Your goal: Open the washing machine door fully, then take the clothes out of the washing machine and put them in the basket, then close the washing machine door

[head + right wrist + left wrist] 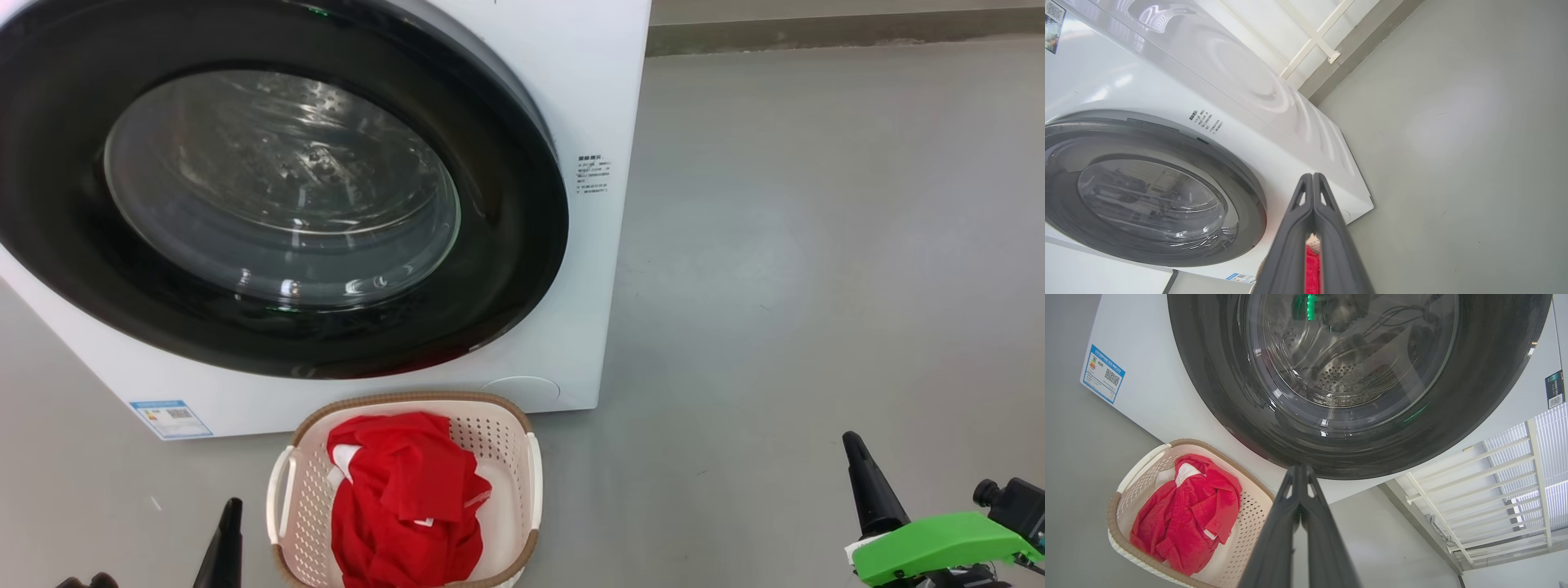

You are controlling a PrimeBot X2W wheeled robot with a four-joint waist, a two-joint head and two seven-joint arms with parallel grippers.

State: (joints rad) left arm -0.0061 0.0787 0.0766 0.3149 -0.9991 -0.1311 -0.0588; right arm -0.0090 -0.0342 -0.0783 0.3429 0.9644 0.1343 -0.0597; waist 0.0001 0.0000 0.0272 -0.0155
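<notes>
Left hand: low in front of the washing machine, under the left part of its front. Fingers are pressed together, holding nothing, tips aimed at the machine.
Blue label: at the lower left corner of the machine's front, by its base.
Washing machine door: lies flat against the machine's front, glass bowl facing out towards the robot. No gap shows along the black rim, so I judge it shut.
Drum: seen through the glass, bare perforated steel, with no red fabric that I can make out.
Basket: on the floor just beside the machine's base, below the door's lower rim. It stands upright with its mouth up, and its long axis runs along the machine's front.
Clothes: heaped inside the basket, lying across that axis. The corner nearest the machine's right side is bare.
Right hand: out past the machine's right side, well apart from the basket, closed and empty.
Step in hand: by my reading all three steps look done.
Next move: only confirming the door has latched, then drawing both arms clear of the machine.
</notes>
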